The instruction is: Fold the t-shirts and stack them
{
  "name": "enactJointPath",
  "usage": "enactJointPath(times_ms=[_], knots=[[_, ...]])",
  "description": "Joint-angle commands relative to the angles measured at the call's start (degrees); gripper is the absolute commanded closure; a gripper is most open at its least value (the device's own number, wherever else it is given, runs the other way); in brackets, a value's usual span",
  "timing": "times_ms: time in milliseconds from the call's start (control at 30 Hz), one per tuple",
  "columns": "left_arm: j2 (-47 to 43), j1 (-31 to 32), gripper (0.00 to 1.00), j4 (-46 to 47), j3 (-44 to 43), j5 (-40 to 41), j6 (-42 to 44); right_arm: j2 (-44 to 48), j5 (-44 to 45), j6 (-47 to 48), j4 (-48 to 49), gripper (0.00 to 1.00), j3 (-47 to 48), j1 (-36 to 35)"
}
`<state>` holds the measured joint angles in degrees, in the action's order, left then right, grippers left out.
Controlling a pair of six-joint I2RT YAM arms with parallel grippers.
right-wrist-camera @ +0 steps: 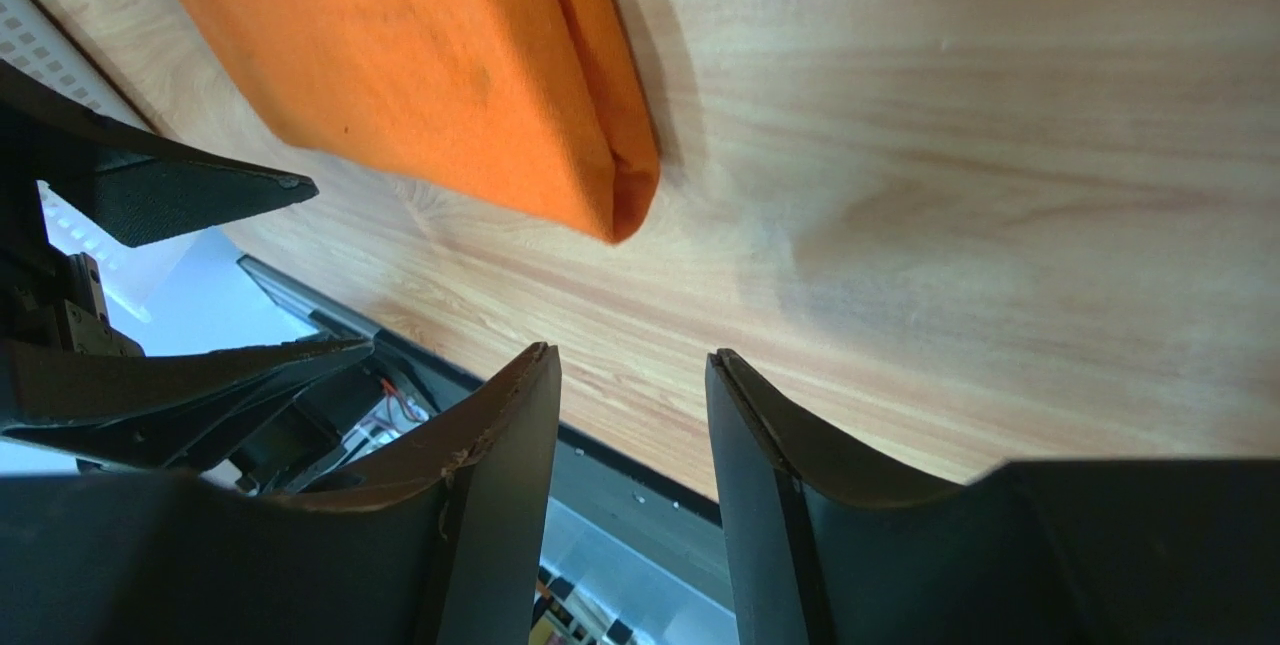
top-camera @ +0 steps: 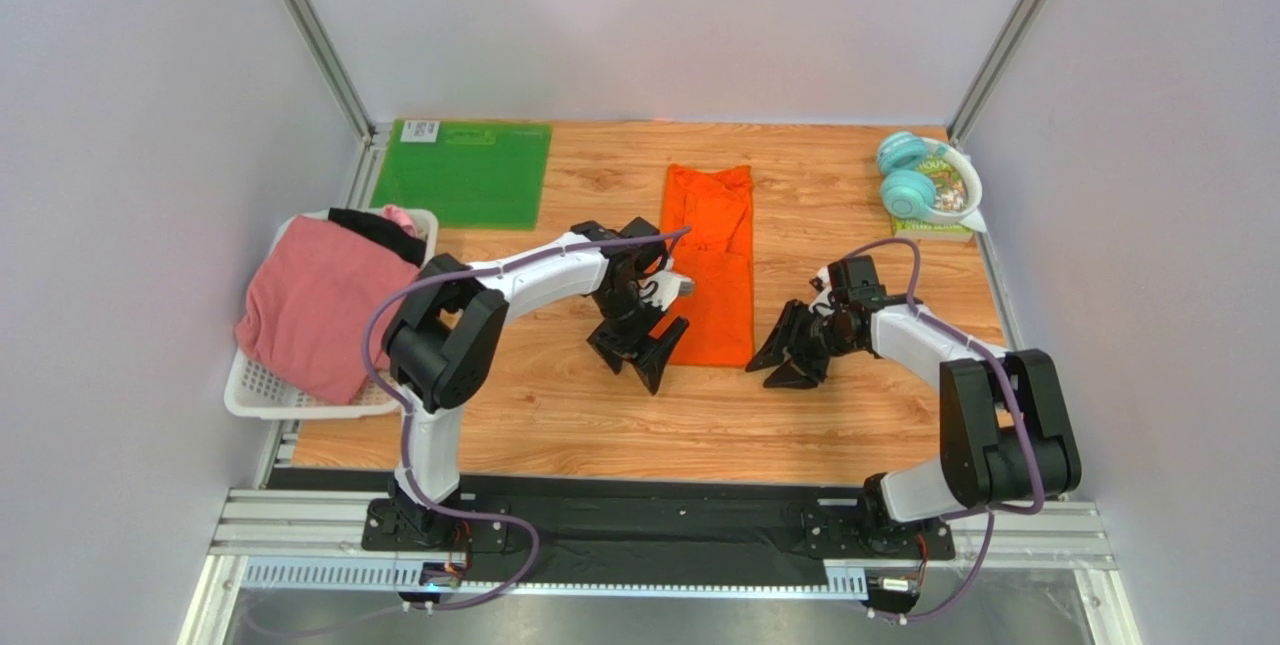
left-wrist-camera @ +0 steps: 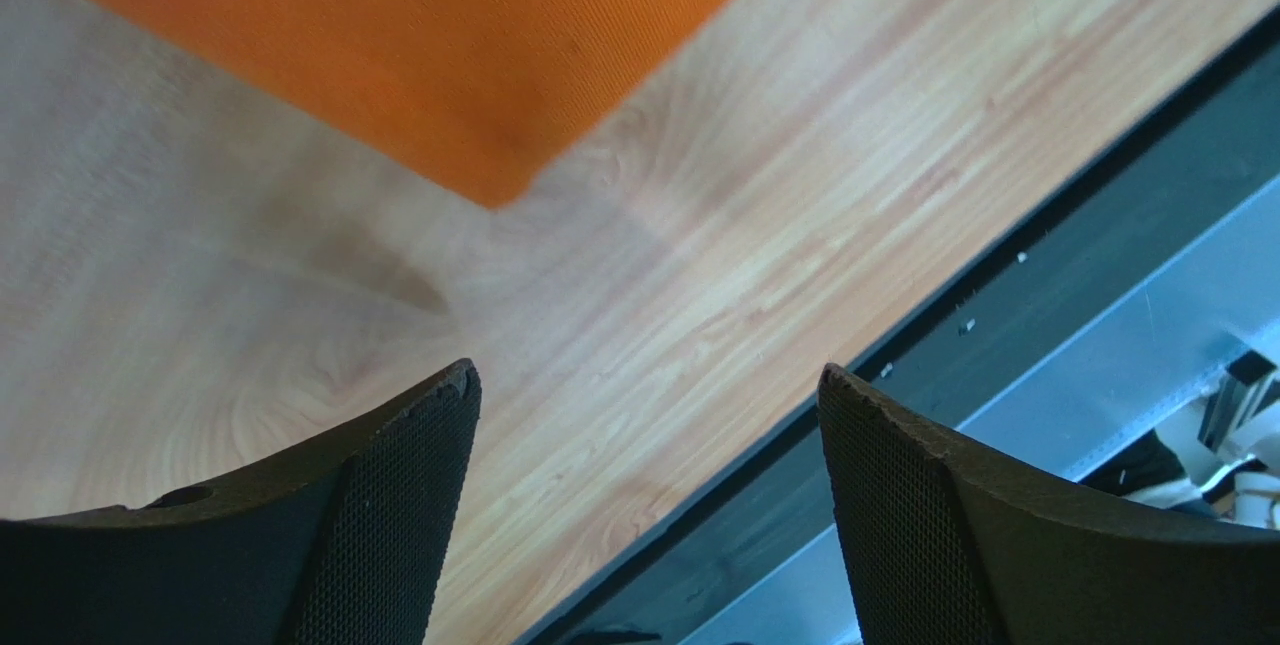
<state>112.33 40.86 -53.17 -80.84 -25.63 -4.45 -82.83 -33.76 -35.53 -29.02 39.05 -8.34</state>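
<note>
Left gripper (top-camera: 633, 362): low, jaws spread, empty. Right gripper (top-camera: 777, 371): low, half-spread, empty. Orange t-shirt (top-camera: 709, 263) between them. Basket (top-camera: 248, 390) left of left gripper: pink t-shirt (top-camera: 316, 308), black t-shirt (top-camera: 383, 233).

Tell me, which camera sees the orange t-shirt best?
The top camera. It shows the whole orange t-shirt lying as a long folded strip on the table. The left wrist camera catches only one corner of it, and the right wrist camera only one folded end, with its layers showing.
</note>
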Motion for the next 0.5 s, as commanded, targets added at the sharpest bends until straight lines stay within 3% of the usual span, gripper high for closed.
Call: enactJointPath(times_ms=[0,467], knots=[[3.67,0.10,0.12,2.37,-5.20,1.99,-3.37,-3.21,2.03,1.43,3.26,0.54,3.74,0.08],[9.39,-2.19,0.12,4.30,-8.55,2.07,-6.71,-10.33,0.27,0.64,6.69,0.60,6.74,0.08]])
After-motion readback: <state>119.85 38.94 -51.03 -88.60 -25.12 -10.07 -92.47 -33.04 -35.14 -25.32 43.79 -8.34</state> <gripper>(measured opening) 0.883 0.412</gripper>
